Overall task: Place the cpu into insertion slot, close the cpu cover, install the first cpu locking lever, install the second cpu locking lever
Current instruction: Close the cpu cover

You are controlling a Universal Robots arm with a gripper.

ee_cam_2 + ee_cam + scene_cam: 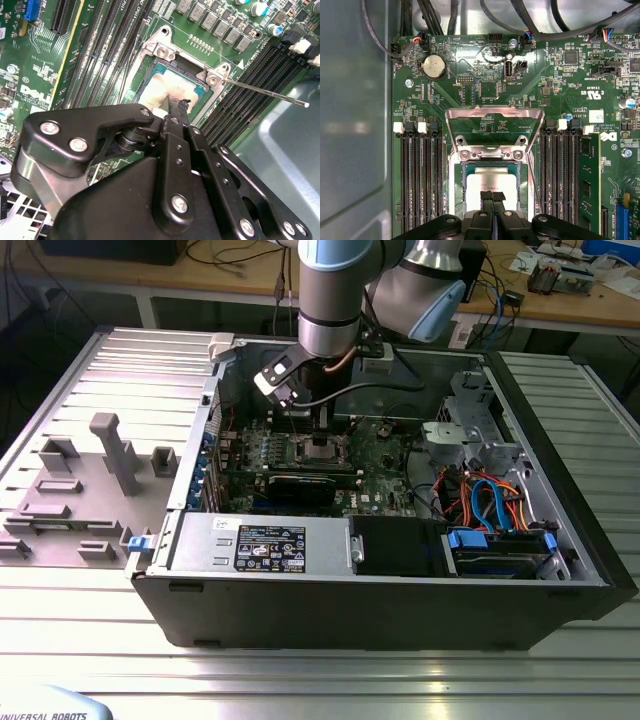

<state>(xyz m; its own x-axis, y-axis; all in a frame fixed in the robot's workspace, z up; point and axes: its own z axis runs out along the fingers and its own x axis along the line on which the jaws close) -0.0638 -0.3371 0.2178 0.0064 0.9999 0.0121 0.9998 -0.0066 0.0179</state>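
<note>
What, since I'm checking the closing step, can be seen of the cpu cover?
The cpu cover is a thin silver metal frame around a large window, green motherboard showing through it. It is swung open, hinged at the screwed edge of the insertion slot, leaving the cpu in the slot uncovered. The shut pincer rests at the cpu, clear of the cover.

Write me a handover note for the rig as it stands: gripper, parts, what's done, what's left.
Gripper: fingers shut with nothing between them, tips down at the cpu's top.
cpu: lying flat in the insertion slot.
cpu cover: swung open, tilted back from the slot.
locking lever: sticks out free in the second wrist view, not latched.
Done: cpu placed.
Left: cover closing, both levers.
</note>
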